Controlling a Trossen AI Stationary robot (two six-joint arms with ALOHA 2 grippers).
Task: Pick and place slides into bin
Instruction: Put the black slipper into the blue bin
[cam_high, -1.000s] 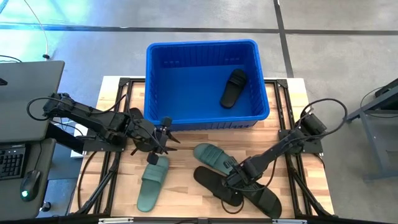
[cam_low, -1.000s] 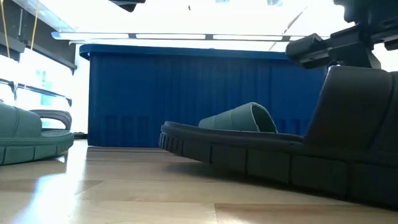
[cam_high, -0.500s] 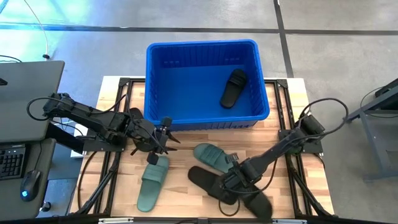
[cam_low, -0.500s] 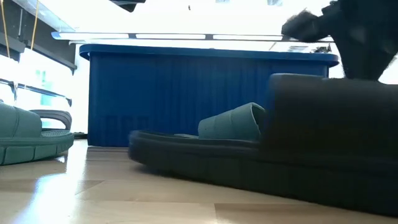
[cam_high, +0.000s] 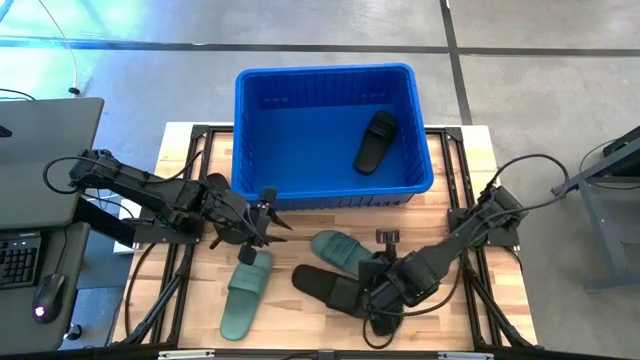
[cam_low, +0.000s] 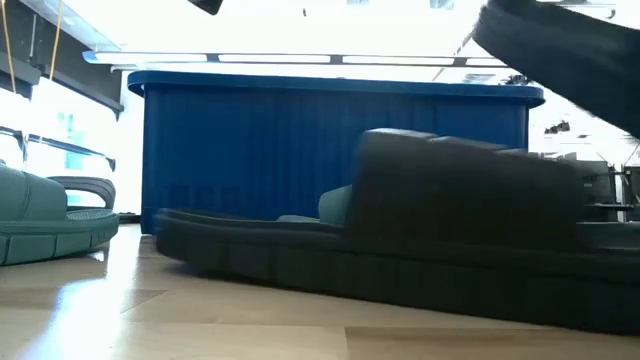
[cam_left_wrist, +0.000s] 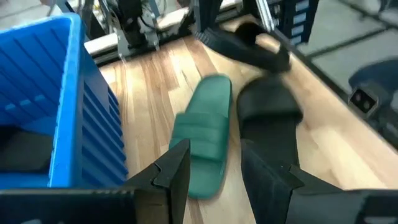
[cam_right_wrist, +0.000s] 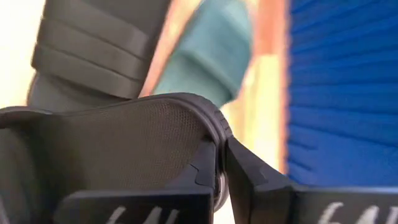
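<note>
The blue bin (cam_high: 325, 130) stands at the table's far middle with one black slide (cam_high: 376, 140) lying inside. My right gripper (cam_high: 383, 297) hangs above the near right, shut on a second black slide (cam_low: 560, 50), which is raised. A third black slide (cam_high: 328, 286) lies sole-down on the wood beside a green slide (cam_high: 345, 252). Another green slide (cam_high: 245, 290) lies near the left. My left gripper (cam_high: 272, 222) hovers open in front of the bin, with nothing between its fingers (cam_left_wrist: 180, 168). My right gripper pinches the black slide's rim (cam_right_wrist: 208, 121) between its two fingers, which slant down from above. Its own fingers hide the exact place on the slide. The slide hangs tilted and clear of the table (cam_left_wrist: 249, 40).
Black frame rails (cam_high: 190, 240) run along the table's left and right sides. A laptop (cam_high: 40, 160), keyboard and mouse sit off the table's left. Bare wood lies between the left green slide and the black slide on the table.
My right gripper has gone up and rolled, carrying a black slide from the near right corner off the wood. The black slide lying next to it has slid toward the table's left. The left arm has kept still.
</note>
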